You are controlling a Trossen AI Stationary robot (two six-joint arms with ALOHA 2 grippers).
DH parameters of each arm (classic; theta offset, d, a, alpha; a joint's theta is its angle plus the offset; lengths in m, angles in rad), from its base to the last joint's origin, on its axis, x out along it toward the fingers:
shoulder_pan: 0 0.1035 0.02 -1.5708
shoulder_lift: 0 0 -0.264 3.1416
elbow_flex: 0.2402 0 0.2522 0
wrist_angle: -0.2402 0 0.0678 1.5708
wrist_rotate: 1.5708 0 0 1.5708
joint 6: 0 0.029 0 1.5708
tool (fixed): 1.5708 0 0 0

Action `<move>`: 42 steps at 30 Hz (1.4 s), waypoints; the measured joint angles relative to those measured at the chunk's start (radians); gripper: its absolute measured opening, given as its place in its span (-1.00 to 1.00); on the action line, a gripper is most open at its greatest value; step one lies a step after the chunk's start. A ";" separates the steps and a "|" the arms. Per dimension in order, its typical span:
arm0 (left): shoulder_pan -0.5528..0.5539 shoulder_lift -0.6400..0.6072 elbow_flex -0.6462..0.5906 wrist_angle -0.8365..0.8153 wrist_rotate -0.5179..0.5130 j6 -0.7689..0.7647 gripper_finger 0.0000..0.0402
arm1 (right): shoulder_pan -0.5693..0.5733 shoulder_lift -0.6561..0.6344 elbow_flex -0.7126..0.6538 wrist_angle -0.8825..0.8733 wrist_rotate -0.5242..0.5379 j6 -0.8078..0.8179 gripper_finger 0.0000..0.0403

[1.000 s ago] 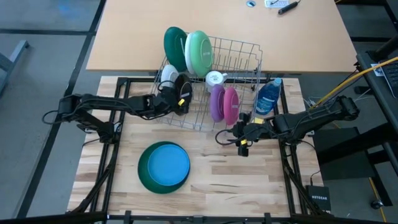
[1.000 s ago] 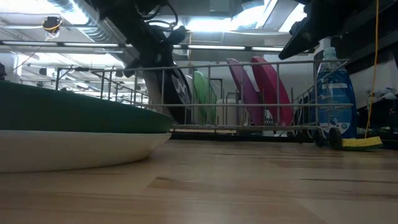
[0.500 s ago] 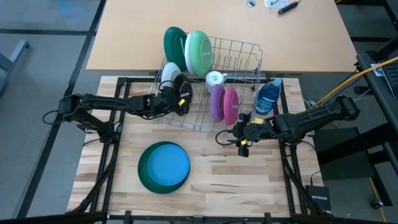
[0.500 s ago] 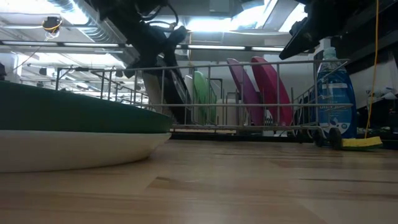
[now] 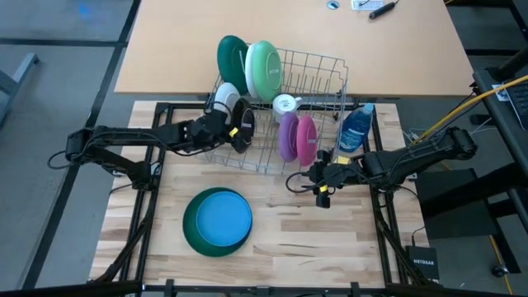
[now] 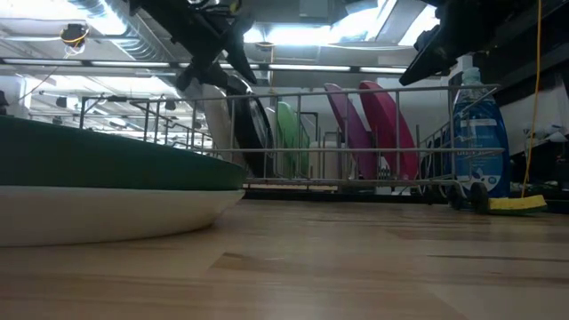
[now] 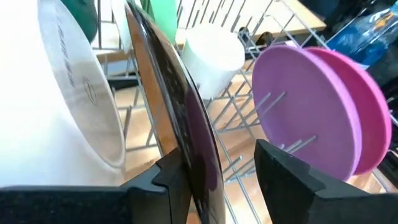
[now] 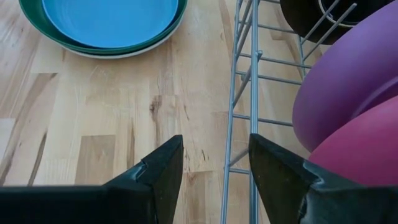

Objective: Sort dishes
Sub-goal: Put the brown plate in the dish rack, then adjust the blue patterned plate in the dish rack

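A wire rack (image 5: 323,73) holds a dark green plate (image 5: 230,59), a light green plate (image 5: 265,70), a white bowl (image 5: 222,97), a black plate (image 5: 242,125), a purple plate (image 5: 287,137) and a pink plate (image 5: 306,139), all standing on edge between the wires. My left gripper (image 7: 227,155) is open at the rack's left end, its fingers on either side of the black plate's rim (image 7: 186,118). My right gripper (image 5: 322,190) hangs open over the table in front of the purple and pink plates. A blue plate (image 5: 221,218) lies in a dark green plate (image 5: 189,233) on the table. My left gripper has one finger (image 7: 163,182) close beside the black plate's near rim (image 7: 198,163), coming slanted down from the table's left. Whether that finger touches the plate I cannot tell. The plate stands on edge in the rack's wires.
A white cup (image 5: 285,105) sits in the rack's middle. A blue soap bottle (image 5: 355,130) stands at the rack's right end, with a yellow sponge (image 6: 516,204) beside it. Bare wood lies to the right of the stacked plates.
My left gripper has opened and let go of the black plate, then risen a little. The black plate stays standing in the rack.
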 joint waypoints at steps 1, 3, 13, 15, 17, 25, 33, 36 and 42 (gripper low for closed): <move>0.005 -0.006 0.000 0.000 0.000 0.012 -0.23 | 0.000 0.000 0.000 -0.001 0.000 0.000 -0.07; 0.012 -0.014 0.000 0.000 -0.001 0.019 -0.23 | 0.000 0.000 0.000 0.000 0.000 0.000 -0.07; 0.054 -0.021 0.000 0.000 -0.002 0.123 -0.23 | 0.000 0.000 0.000 -0.001 -0.021 0.000 -0.07; 0.063 -0.021 0.000 -0.001 -0.003 0.144 -0.23 | 0.000 0.000 0.000 -0.001 -0.028 0.000 -0.07; 0.074 -0.025 0.000 -0.002 -0.006 0.152 -0.23 | 0.001 0.000 0.000 -0.001 -0.034 0.000 -0.07; 0.122 -0.066 0.000 -0.001 -0.017 0.225 -0.23 | 0.001 0.000 0.000 0.000 -0.034 0.000 -0.07; 0.170 -0.156 0.000 0.001 -0.074 0.229 -0.23 | 0.000 0.000 0.000 0.000 -0.034 0.000 -0.07; 0.185 -0.188 0.000 -0.002 -0.086 0.223 -0.23 | 0.000 0.000 0.000 0.000 -0.034 0.000 -0.07; 0.212 -0.228 0.000 -0.035 -0.155 0.193 -0.23 | 0.000 0.000 0.000 0.000 -0.034 0.000 -0.07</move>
